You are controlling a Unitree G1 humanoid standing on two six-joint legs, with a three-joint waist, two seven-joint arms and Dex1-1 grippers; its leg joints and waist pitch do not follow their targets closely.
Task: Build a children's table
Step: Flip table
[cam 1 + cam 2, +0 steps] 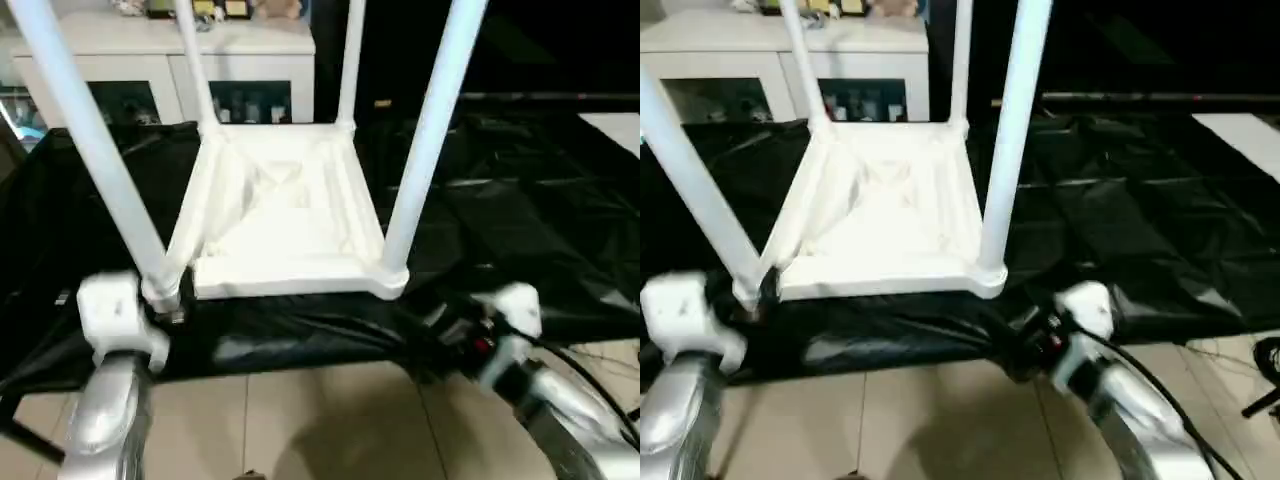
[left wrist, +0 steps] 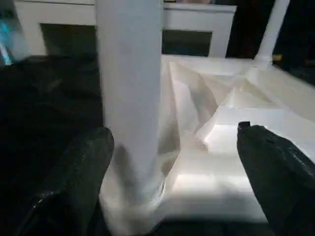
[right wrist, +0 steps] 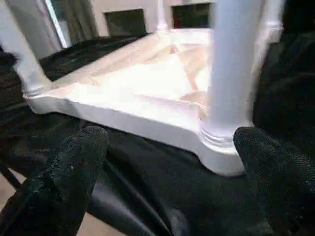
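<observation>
White plastic tabletop (image 1: 285,215) upside down on the black-sheeted counter (image 1: 540,230), seen from the head views, ribbed underside up, four legs (image 1: 430,130) upright in the corner sockets. Left claw (image 1: 165,300) just beside the near-left leg, right claw (image 1: 1025,335) near the near-right corner, low at the counter edge.

From the left wrist: fingers (image 2: 74,182) spread wide on either side of a leg, gripping nothing.

From the right wrist: fingers (image 3: 74,177) wide apart, empty, the near-right leg seated ahead.

By appearance, assembly done; left to do, probably turning upright.
</observation>
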